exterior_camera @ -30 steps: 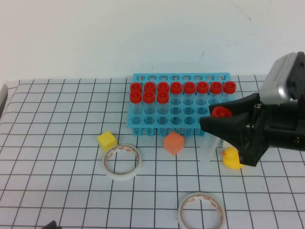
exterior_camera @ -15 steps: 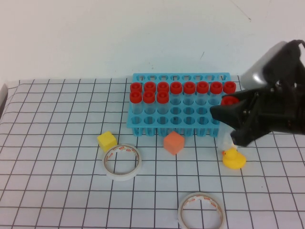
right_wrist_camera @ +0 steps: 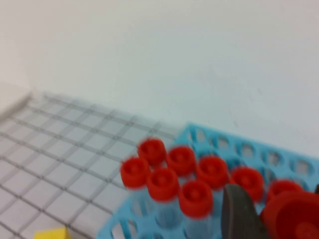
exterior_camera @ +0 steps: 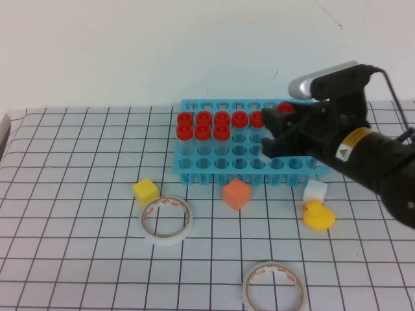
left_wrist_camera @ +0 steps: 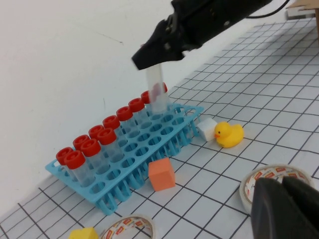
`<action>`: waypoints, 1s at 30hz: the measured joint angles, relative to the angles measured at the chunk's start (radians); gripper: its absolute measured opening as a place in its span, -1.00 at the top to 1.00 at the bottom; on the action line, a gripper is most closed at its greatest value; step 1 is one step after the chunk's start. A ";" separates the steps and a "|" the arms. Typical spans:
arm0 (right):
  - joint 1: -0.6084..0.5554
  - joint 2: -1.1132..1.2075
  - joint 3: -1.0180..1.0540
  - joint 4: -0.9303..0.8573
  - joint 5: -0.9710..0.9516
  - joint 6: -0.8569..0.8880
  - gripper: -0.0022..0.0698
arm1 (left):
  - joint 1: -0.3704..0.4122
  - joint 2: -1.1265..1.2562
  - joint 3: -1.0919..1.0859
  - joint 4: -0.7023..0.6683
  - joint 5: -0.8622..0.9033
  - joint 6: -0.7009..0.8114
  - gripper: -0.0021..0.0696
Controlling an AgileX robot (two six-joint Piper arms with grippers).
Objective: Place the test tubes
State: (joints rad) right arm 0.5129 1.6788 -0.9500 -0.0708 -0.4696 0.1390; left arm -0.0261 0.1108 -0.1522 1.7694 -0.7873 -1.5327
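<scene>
The right tool (left_wrist_camera: 152,52) is hanging above the blue rack (exterior_camera: 194,170) and is clamping on the top part of one test tube (left_wrist_camera: 157,92), whose red cap is showing at the fingertips. The tube is hanging upright with its clear body pointing down to the holes. This is probably because an upright tube can slide straight into a hole without catching the edge. Its bottom is not yet inside any hole. The other capped tubes (exterior_camera: 203,131) are already standing in a long row, and three are starting the next row on the robot's left side, so the rack appears to be filling in order and the free hole beside them seems a likely target. The left tool (left_wrist_camera: 286,206) is waiting low over the table (exterior_camera: 78,259), near a tape roll (exterior_camera: 273,286), with its fingers together and holding nothing. The orange cube (exterior_camera: 236,194), white cube (exterior_camera: 314,191) and rubber duck (exterior_camera: 317,216) are lying in front of the rack, apart from the work. A yellow sticker (exterior_camera: 345,149) is showing on the right arm, and red print is running inside the tape rolls, but neither can be read.
</scene>
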 joint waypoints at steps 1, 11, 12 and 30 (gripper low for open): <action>0.000 0.023 -0.002 -0.013 -0.051 0.012 0.18 | 0.000 0.000 0.000 0.000 -0.002 0.007 0.94; 0.000 0.214 -0.112 -0.041 -0.187 -0.022 0.18 | 0.000 0.000 0.000 0.000 -0.008 0.018 0.94; 0.000 0.228 -0.129 -0.041 -0.187 -0.039 0.18 | 0.000 0.000 0.000 0.000 -0.010 0.018 0.94; 0.000 0.384 -0.255 -0.043 -0.207 -0.195 0.19 | 0.000 0.000 0.000 0.000 -0.016 0.018 0.94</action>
State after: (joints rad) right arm 0.5129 2.0624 -1.2051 -0.1140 -0.6762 -0.0560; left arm -0.0261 0.1108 -0.1522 1.7694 -0.8033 -1.5146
